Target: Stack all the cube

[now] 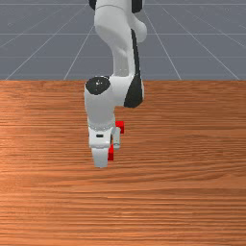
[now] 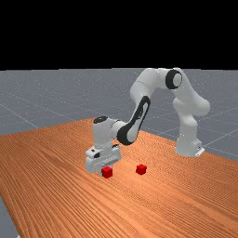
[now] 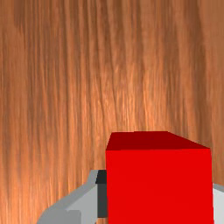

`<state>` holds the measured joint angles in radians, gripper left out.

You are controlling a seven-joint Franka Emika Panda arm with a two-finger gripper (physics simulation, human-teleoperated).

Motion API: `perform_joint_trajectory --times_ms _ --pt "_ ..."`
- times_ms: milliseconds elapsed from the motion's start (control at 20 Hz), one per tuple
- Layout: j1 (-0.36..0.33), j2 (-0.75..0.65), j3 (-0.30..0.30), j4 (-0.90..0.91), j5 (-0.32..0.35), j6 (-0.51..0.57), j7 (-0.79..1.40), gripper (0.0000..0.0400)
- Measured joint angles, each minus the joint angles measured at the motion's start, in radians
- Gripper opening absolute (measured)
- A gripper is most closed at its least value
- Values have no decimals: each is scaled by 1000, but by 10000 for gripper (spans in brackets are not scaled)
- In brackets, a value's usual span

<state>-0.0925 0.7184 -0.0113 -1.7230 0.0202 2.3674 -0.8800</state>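
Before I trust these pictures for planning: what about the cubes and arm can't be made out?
- Cube farther from the base: partly hidden by the arm, front view; lower part cut off by the bottom edge, wrist view.
- Other cube: partly hidden by the arm, front view.
- Arm's base: cut off by the top edge, front view.

The tabletop (image 1: 182,192) is faced with smooth-looking wood, streaked by fine darker grain, and a soft sheen is given off. The arm (image 2: 148,82) is cased in smooth, faintly glossy, plastic-like shells. One cube (image 2: 107,172) and the other cube (image 2: 141,169) are finished smooth and matt.
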Motion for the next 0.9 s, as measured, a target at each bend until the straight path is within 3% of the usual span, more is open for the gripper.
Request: perform_joint_trajectory --times_ms 200,400,500,700,900 --pt "26 -3 -1 -8 6 4 53 195" --pt "31 93 5 174 -3 -103 36 195" --pt "21 106 17 195 10 -95 23 195" --pt "27 -14 5 -22 -2 -42 30 195" --pt "21 -192 2 -352 -2 95 19 195"
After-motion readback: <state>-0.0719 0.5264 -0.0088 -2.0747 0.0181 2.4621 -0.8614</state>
